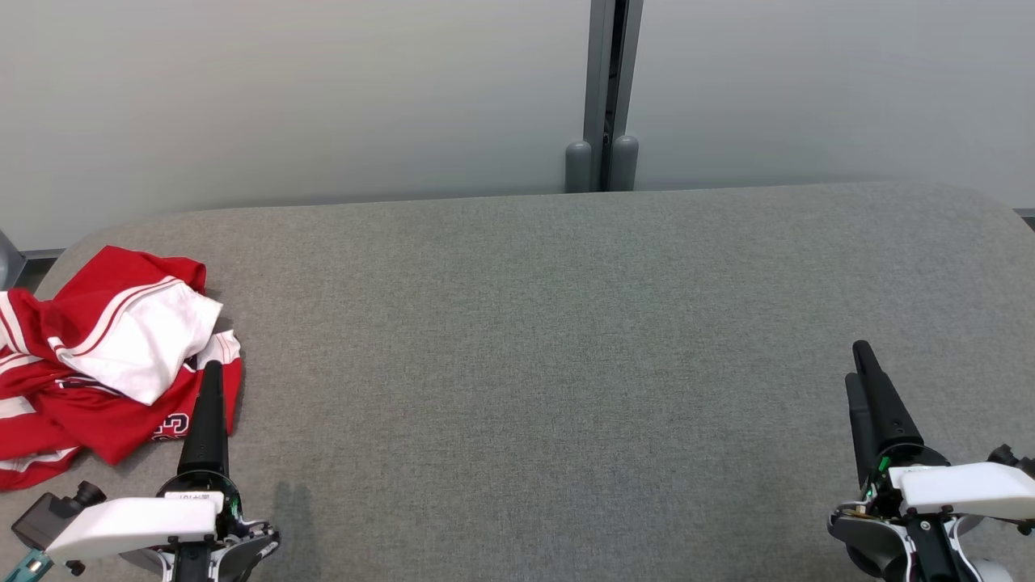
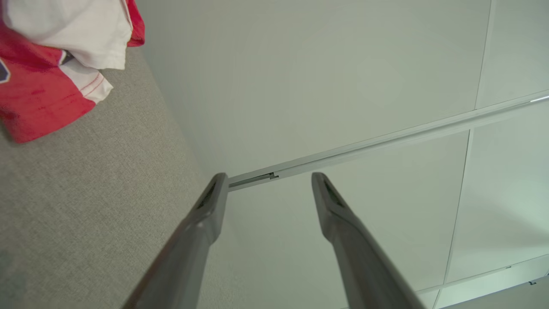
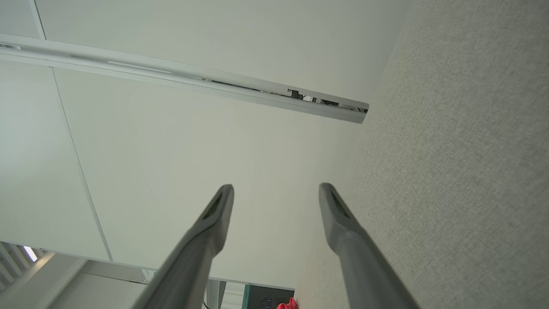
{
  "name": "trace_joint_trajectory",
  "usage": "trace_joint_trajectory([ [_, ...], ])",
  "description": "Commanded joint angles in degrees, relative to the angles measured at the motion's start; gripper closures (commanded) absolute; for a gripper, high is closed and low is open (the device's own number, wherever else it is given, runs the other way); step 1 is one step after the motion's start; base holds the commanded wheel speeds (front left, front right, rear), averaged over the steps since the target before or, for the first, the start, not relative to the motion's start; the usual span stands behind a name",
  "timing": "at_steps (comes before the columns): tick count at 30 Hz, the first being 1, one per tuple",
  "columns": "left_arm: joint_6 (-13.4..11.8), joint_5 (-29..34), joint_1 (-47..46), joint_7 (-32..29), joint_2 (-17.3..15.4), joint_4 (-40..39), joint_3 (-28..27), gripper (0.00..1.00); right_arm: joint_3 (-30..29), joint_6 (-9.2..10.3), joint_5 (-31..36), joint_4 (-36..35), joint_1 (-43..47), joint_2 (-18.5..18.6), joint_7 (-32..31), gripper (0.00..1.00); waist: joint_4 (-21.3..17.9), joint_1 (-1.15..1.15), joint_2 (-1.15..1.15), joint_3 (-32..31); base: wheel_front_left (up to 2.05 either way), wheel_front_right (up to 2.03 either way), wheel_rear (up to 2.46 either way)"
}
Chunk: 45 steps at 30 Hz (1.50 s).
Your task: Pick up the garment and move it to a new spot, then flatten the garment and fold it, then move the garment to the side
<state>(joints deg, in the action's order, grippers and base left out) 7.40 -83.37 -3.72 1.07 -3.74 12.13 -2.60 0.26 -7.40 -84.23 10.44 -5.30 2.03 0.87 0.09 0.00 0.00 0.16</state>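
Note:
A red and white garment (image 1: 105,356) lies crumpled at the left end of the grey table (image 1: 566,339); in the left wrist view the garment (image 2: 47,64) fills the upper left corner. My left gripper (image 1: 212,372) hovers at the lower left, its tips just in front of the garment's right edge, open and holding nothing (image 2: 268,178). My right gripper (image 1: 859,364) stands far off at the lower right, open and empty (image 3: 276,189), with bare table fabric to its side.
A pale wall with a grey vertical post (image 1: 602,97) runs behind the table's far edge. The table's corners are rounded. A small red object (image 3: 288,304) shows at the bottom of the right wrist view.

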Motion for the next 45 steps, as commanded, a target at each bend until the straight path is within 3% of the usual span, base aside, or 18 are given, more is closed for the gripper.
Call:
trace_joint_trajectory([
  [1, 0.0, 2.4, -1.4, 0.5, -0.7, -1.0, 0.3, 0.0, 0.2, -0.07, 1.9, -1.1, -1.4, 0.6, 0.8, 0.0, 0.0, 0.0, 0.0, 0.0, 0.0, 0.0, 0.0],
  [29, -0.1, 37.7, 0.4, 5.7, 0.2, -1.8, -0.4, 0.0, 2.2, -0.1, 34.5, -0.3, -2.2, 0.8, 6.0, 0.0, 0.0, 0.0, 0.0, -0.4, 0.0, 0.0, 0.0],
  [35, -1.3, 46.0, 0.3, 6.7, -0.1, -1.8, -0.3, 0.0, 2.8, -0.1, 42.7, 0.3, -2.4, 0.8, 7.0, 0.0, 0.0, 0.0, 0.0, -0.4, 0.0, 0.0, 0.0],
  [45, -1.3, 54.0, 0.5, 8.2, 0.0, -1.5, -0.1, 0.0, 2.7, -0.11, 51.2, 1.3, -2.8, 0.9, 8.5, 0.0, 0.0, 0.0, 0.0, -0.4, 0.0, 0.0, 0.0],
])
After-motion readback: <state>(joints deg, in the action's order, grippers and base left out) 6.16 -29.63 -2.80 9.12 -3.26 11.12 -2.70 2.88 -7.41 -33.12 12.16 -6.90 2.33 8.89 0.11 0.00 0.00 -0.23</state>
